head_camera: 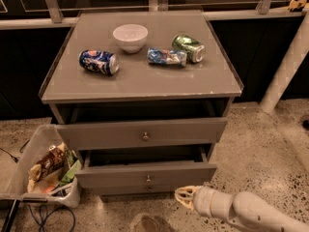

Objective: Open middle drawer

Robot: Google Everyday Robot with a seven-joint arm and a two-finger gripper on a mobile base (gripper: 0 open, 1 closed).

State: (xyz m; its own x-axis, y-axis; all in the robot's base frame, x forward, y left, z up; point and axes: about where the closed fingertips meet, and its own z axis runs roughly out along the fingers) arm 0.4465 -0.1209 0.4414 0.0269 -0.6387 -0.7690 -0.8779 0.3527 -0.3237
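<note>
One bin [29, 151]; end effector [186, 197] near floor [256, 144]

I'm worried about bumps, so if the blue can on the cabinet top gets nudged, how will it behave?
Lying on its side, the blue can would probably roll, not tip. It looks undented, so likely fairly stiff. The gripper hangs low near the floor, far from it.

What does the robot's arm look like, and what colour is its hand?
The arm is smooth, round and whitish-grey, like a fat tube made of joined sections. No cables show on it. At its end, the gripper is a paler cream-yellow, with a rounded, claw-like shape. It sits low in the picture, just in front of the bottom of the cabinet.
</note>
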